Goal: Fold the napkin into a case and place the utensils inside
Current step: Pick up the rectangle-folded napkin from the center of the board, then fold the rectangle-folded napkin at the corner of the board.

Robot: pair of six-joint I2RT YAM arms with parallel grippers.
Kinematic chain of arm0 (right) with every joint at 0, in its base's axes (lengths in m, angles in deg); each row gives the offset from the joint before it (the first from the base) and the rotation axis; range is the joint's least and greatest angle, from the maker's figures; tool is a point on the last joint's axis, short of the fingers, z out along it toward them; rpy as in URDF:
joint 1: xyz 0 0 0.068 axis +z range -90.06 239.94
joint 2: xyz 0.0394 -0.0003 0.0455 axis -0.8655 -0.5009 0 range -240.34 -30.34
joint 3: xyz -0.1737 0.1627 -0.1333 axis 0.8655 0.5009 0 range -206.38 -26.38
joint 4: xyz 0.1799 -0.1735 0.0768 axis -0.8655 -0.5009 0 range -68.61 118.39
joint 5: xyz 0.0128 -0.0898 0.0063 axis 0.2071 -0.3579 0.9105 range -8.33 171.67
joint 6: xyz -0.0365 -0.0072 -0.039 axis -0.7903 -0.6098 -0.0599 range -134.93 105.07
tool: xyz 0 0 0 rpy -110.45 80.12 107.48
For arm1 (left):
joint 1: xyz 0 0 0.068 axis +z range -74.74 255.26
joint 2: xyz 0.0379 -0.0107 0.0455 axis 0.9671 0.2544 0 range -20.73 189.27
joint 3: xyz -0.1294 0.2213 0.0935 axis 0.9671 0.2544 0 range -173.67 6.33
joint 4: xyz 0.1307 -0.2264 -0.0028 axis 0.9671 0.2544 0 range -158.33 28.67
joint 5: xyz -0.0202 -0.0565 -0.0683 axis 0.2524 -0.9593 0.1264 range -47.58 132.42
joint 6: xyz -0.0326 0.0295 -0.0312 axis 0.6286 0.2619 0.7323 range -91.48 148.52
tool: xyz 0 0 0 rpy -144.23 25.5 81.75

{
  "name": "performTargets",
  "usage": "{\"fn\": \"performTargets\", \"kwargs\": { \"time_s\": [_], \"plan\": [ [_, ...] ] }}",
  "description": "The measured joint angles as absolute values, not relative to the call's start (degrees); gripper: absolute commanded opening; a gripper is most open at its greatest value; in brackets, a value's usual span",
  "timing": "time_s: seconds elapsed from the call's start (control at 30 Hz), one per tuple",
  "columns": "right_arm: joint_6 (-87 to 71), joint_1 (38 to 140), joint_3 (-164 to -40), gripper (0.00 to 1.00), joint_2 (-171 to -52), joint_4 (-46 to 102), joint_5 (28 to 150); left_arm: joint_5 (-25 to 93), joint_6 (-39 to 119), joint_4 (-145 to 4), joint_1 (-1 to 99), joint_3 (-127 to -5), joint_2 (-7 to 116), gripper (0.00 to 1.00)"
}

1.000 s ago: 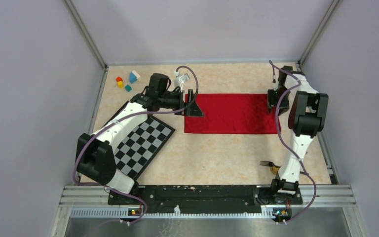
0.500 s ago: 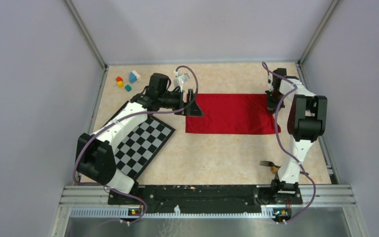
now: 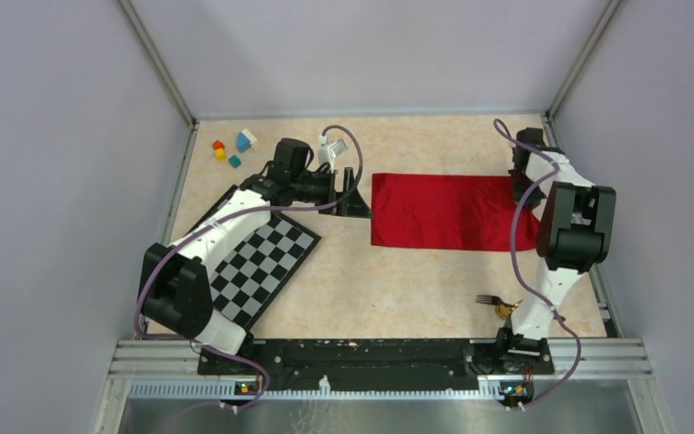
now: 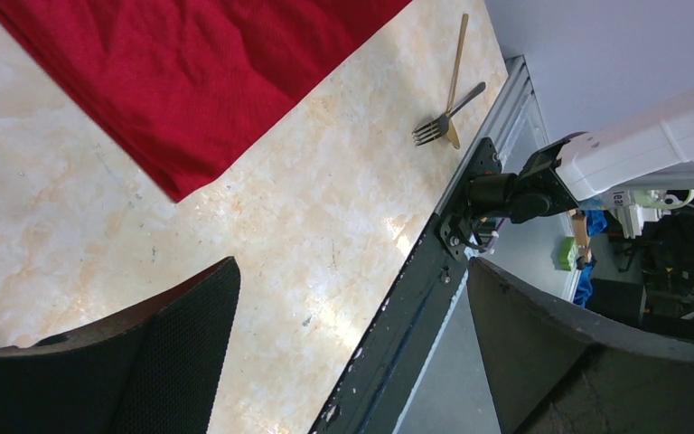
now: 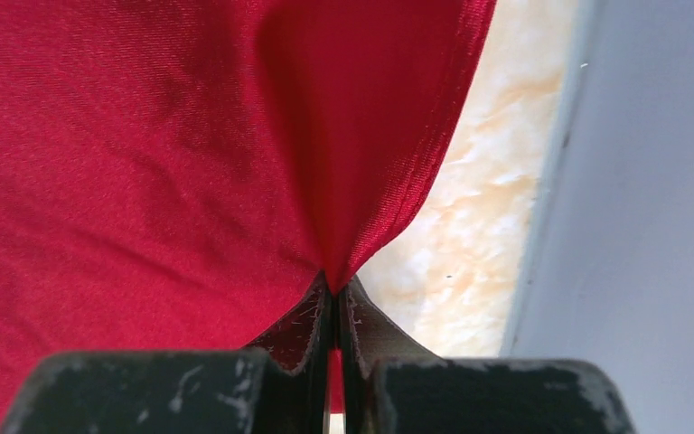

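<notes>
Right gripper (image 5: pixel 334 294) pinched shut on napkin (image 3: pixel 443 212) edge, elbow raised; left gripper (image 3: pixel 352 192) wide open, empty, outstretched.

Lab cell, grey walls (image 3: pixel 54 181), aluminium rail (image 3: pixel 370 389)

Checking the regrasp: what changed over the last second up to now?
The right pincer shut on the right edge of the folded bright red cloth napkin and dragged it rightward. The napkin's left edge slid clear of the left pincer, which stayed open. The dark metal fork, gold-bowled spoon, black-and-white checkered mat and coloured blocks stayed put.
</notes>
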State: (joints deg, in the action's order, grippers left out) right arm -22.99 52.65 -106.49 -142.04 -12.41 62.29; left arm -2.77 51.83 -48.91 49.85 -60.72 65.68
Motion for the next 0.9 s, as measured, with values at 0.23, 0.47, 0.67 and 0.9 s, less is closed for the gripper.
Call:
{"fn": "performTargets", "kwargs": {
  "time_s": [0.23, 0.47, 0.67, 0.9],
  "plan": [
    [-23.3, 56.1, -106.3, 0.0, -139.7, -10.5, 60.4, -3.1, 51.9, -49.8, 50.5, -60.0, 65.7, 0.99],
    [-15.0, 70.2, -107.1, 0.0, -139.9, -14.0, 63.8, -3.2, 51.9, -50.3, 51.0, -59.1, 65.7, 0.99],
    [-8.2, 80.0, -115.1, 0.0, -144.2, -19.9, 68.8, -3.2, 51.9, -50.4, 51.8, -58.5, 65.7, 0.99],
    [-4.4, 87.1, -123.3, 0.0, -148.2, -26.2, 68.3, -2.8, 52.0, -50.7, 52.9, -57.6, 65.7, 0.99]
  ]
}}
